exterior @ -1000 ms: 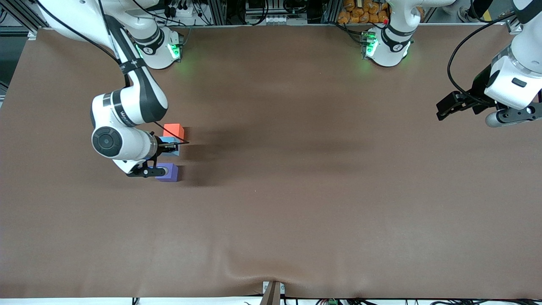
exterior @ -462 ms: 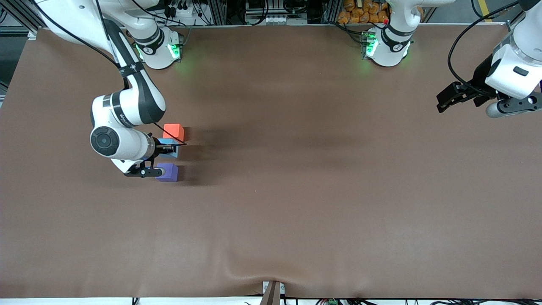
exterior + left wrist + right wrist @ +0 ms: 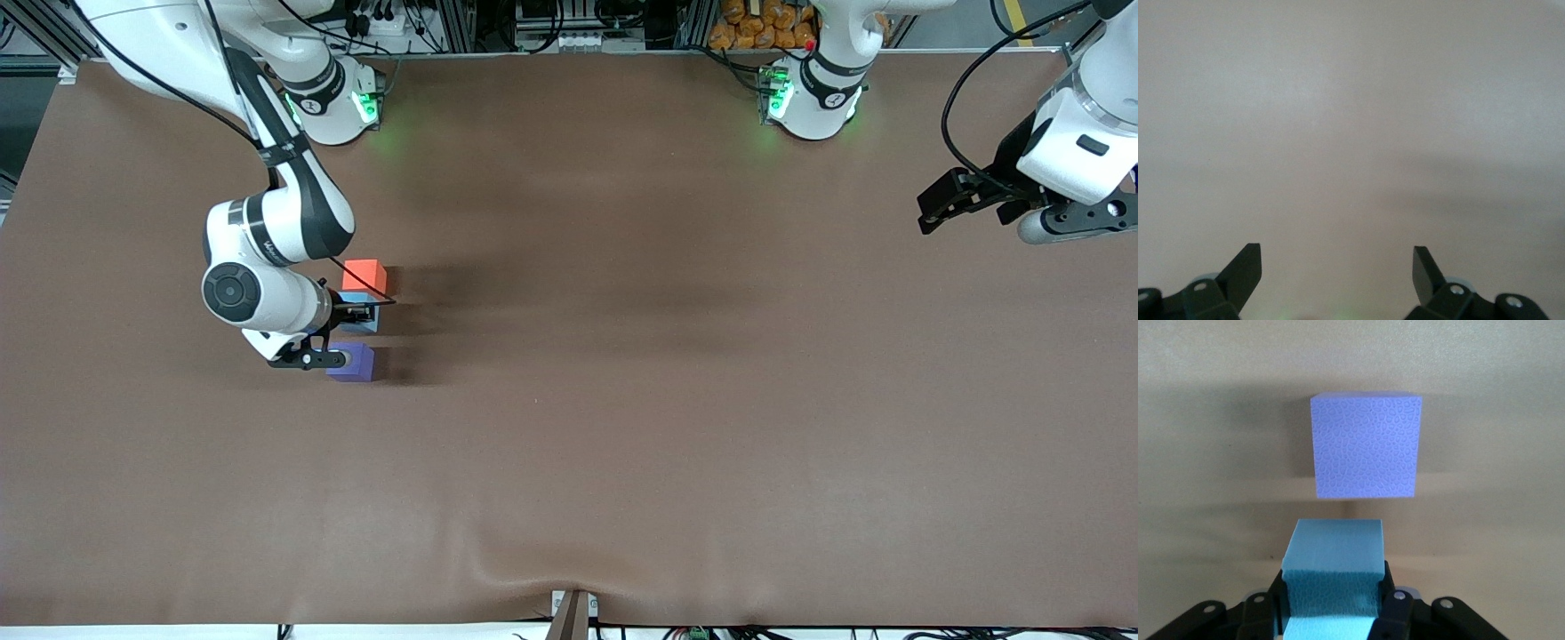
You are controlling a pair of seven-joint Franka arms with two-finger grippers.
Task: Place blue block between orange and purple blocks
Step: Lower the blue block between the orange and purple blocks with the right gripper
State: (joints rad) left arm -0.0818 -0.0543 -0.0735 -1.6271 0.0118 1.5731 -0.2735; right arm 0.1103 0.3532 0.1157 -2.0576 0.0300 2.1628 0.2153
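My right gripper (image 3: 360, 313) is shut on the light blue block (image 3: 354, 299), which is over the gap between the orange block (image 3: 364, 275) and the purple block (image 3: 356, 363). The three form a short row toward the right arm's end of the table. In the right wrist view the blue block (image 3: 1333, 570) is clamped between the black fingers (image 3: 1391, 607), with the purple block (image 3: 1365, 445) just ahead and a narrow gap between them. The orange block is out of that view. I cannot tell whether the blue block touches the table. My left gripper (image 3: 942, 212) waits open and empty over the left arm's end.
The brown table cover (image 3: 622, 400) is bare apart from the three blocks. The left wrist view shows only plain table surface (image 3: 1351, 133) ahead of the left gripper (image 3: 1337, 257). Both robot bases (image 3: 333, 102) stand along the table's edge farthest from the front camera.
The right arm's wrist has shifted slightly toward the blocks, keeping the blue block gripped over the gap. The left gripper has drifted a little toward the robots' edge of the table.
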